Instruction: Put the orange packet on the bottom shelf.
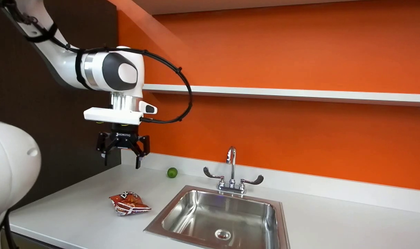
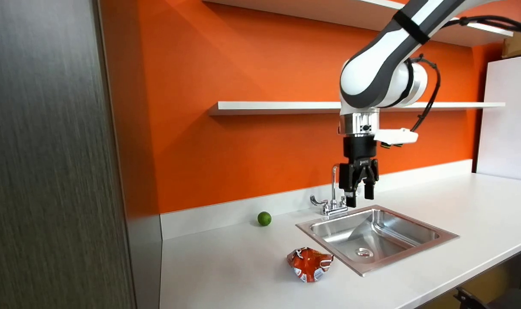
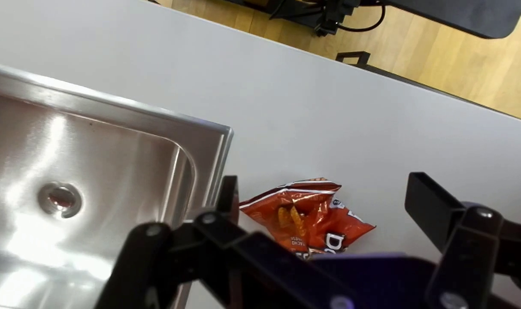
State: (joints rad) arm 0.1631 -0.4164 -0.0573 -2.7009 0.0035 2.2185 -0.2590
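The orange packet (image 1: 129, 203) is a crinkled orange-red snack bag with white markings. It lies on the white countertop beside the sink, and also shows so in an exterior view (image 2: 310, 263). My gripper (image 1: 122, 164) is open and empty, pointing down, well above the counter; it also shows in an exterior view (image 2: 360, 198). In the wrist view the packet (image 3: 305, 214) appears below and between the spread fingers (image 3: 322, 193), its lower part hidden by the gripper body. The bottom shelf (image 1: 282, 92) is a white board along the orange wall, above gripper height; it also shows in an exterior view (image 2: 277, 105).
A steel sink (image 1: 191, 238) is set into the countertop (image 1: 75, 211), with a faucet (image 1: 233, 169) behind it. A small green ball (image 1: 172, 172) lies near the backsplash. A dark cabinet side (image 2: 50, 171) stands at the counter's end. Another shelf (image 2: 312, 10) hangs higher up.
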